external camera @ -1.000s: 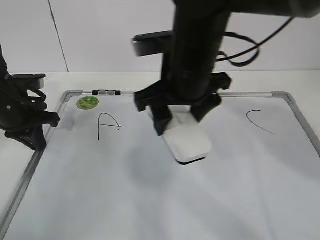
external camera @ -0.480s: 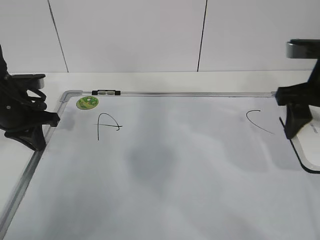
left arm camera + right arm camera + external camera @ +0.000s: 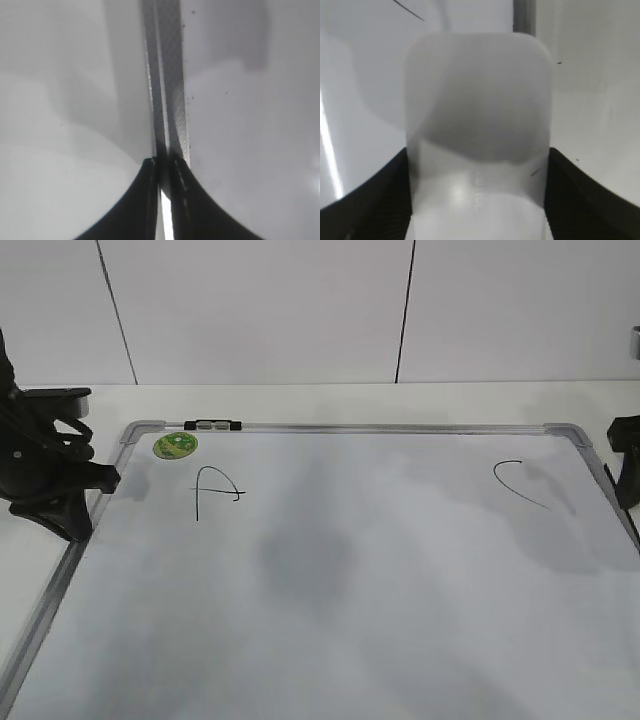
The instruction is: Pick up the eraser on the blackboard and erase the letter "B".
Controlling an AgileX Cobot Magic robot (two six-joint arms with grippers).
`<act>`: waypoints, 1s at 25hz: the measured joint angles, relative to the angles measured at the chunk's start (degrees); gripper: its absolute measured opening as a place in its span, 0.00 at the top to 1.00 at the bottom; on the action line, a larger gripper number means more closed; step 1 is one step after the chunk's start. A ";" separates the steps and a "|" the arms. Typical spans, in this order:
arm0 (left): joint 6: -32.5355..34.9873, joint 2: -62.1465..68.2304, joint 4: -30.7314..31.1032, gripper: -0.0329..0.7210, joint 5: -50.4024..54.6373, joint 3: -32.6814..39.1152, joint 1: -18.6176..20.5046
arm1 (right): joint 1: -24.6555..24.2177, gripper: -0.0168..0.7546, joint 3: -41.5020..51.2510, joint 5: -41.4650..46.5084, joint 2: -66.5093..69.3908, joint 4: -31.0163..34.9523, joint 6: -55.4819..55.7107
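Observation:
The blackboard (image 3: 350, 428) is a white dry-erase board in a silver frame, lying flat. No letter "B" shows on it; a faint grey smudge (image 3: 305, 555) lies at its middle. The white eraser (image 3: 477, 100) fills the right wrist view, held between the black jaws of my right gripper (image 3: 477, 155), which is shut on it over the board's right frame (image 3: 524, 17). In the exterior view only a black part of that gripper (image 3: 628, 465) shows at the right edge. My left gripper (image 3: 164, 162) is shut and empty over the board's left frame (image 3: 167, 100); it also shows in the exterior view (image 3: 55, 495).
A black "A" (image 3: 215, 490) is at the board's left and a curved "C" stroke (image 3: 520, 485) at its right. A round green sticker (image 3: 175, 445) and a small black-and-silver clip (image 3: 213, 425) sit at the top left. A white wall stands behind.
My right gripper has carried the eraser from the board's middle away to the right edge, nearly out of the exterior view. The left arm has not moved.

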 joint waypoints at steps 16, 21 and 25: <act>0.00 0.00 0.00 0.93 0.00 0.00 0.00 | -0.65 0.28 -0.24 -4.78 9.61 -0.04 -3.56; 0.00 0.00 0.00 0.93 0.00 0.00 0.00 | -0.65 0.28 -1.22 -4.91 10.00 -0.04 -3.78; 0.00 0.00 0.00 0.93 0.00 0.00 0.00 | -0.65 0.28 -1.32 -4.91 10.00 -0.36 -3.78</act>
